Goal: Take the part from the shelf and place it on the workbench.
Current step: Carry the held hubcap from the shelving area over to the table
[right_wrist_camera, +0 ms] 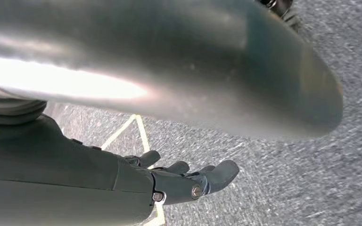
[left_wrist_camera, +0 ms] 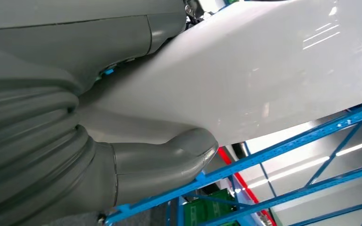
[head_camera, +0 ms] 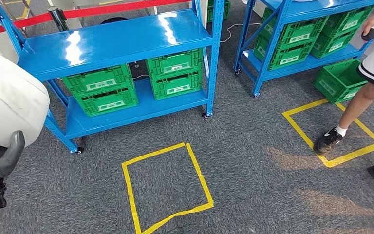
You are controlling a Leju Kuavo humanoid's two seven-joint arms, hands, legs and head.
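Gripping the big white part at near left, the left hand is pressing its thumb against it. Right hand is hanging loose, holding nothing, above grey carpet.
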